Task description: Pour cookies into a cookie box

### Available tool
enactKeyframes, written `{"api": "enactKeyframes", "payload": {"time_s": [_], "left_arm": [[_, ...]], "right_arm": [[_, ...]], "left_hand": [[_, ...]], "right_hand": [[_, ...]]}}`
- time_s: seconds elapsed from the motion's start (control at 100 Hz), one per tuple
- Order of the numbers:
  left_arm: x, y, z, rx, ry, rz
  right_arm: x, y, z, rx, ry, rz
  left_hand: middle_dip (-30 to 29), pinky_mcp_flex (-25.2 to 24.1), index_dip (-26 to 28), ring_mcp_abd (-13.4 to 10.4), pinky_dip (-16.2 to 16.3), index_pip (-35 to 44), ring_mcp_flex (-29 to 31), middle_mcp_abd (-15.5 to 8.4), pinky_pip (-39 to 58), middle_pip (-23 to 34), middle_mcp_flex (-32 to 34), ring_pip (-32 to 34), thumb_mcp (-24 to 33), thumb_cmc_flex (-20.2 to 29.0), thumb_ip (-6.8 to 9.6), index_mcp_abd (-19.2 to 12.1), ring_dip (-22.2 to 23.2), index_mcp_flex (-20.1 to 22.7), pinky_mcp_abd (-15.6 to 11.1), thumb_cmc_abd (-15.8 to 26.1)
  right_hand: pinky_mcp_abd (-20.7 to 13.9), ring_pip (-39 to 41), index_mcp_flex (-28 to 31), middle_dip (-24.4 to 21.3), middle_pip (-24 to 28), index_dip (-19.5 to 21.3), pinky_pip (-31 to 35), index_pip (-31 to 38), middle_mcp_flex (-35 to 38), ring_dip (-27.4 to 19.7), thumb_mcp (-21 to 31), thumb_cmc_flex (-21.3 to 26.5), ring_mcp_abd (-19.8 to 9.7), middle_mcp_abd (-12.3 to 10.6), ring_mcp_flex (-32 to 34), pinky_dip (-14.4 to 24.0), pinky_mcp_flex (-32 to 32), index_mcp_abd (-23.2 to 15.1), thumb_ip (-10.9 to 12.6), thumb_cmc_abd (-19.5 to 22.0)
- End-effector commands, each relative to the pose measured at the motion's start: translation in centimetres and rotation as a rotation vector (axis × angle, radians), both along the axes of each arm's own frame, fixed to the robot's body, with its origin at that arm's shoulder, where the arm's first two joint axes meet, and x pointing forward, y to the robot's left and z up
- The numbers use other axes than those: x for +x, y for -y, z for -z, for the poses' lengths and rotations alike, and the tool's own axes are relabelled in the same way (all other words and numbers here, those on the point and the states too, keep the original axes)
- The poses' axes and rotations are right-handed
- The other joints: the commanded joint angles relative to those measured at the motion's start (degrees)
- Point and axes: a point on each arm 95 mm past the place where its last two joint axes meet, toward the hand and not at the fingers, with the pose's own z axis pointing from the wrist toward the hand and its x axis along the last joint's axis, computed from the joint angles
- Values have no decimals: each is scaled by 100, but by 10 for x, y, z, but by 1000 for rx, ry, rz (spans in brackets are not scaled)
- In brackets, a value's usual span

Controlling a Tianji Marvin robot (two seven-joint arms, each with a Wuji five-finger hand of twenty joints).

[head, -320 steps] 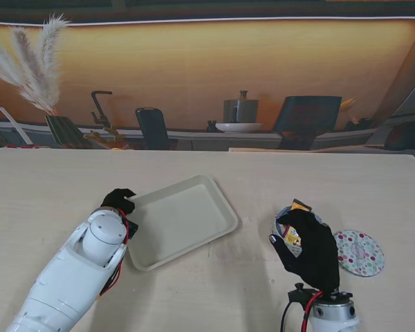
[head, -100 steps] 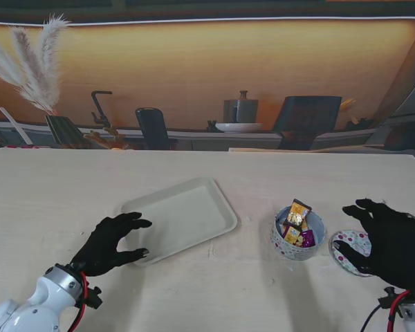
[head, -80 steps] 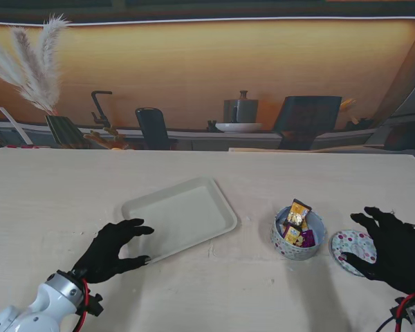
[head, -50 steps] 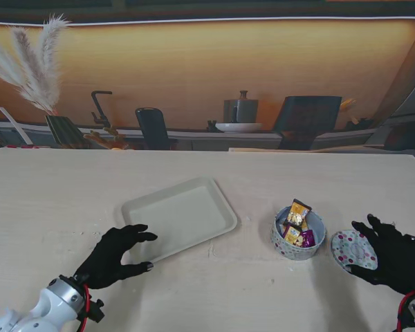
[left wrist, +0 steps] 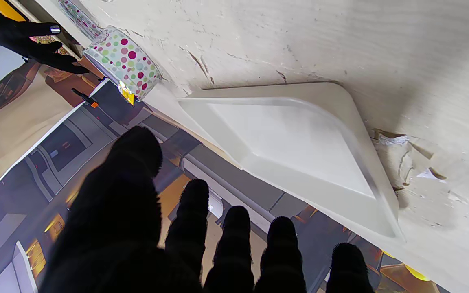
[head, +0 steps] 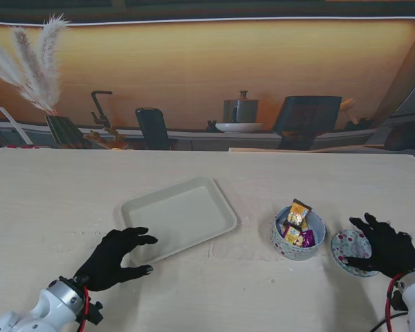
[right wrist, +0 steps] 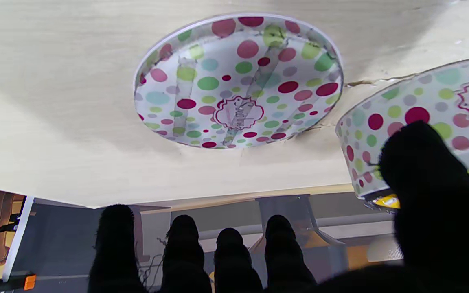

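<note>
Pale wooden table [head: 69, 187], pampas grass [head: 29, 62], kitchen backdrop [head: 242, 69]

Cream tray [head: 183, 214], polka-dot cookie box [head: 299, 243], matching lid [head: 351, 247], black robot hands

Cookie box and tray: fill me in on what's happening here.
Neither hand holds anything. The polka-dot cookie box stands open with wrapped cookies inside, and the white tray on its left is empty. The left hand hovers open by the tray's near edge. The right hand is open, its fingers over the lid lying flat beside the box.
</note>
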Motion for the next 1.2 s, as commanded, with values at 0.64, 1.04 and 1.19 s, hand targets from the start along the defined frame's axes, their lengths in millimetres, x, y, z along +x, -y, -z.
{"api": "enactKeyframes", "payload": {"time_s": [0.64,1.04,1.19], "left_arm": [[-10,0,-1,31,5,22],[-12,-3,-4,39,16,19],[-13,-4,-5,36,9,20]], "right_arm": [[26,-1,35,96,-165,70],[30,-4,40,86,-220,53],[28,-4,41,98,-259,50]], "left_hand": [[-17,-36,76,-23,-186,20,113,-14,-150,-60,214,67,1,149,-155,-88,87,246,-105,231],[-18,-38,94,-19,-220,57,126,-5,-150,-53,249,76,52,153,-156,-104,82,320,-102,223],[-21,-39,94,-17,-242,53,126,-7,-161,-57,248,75,72,159,-156,-101,79,318,-111,214]], "right_hand": [[505,239,16,-37,-119,596,315,-572,-230,74,-140,41,76,-157,-180,-12,199,-133,99,-162],[665,480,39,468,131,1186,484,-375,-111,171,-47,23,146,-97,-136,-136,242,-142,90,-383],[809,462,12,373,41,1140,529,-361,-149,140,0,173,231,-60,-140,-160,321,-141,103,-538]]}}
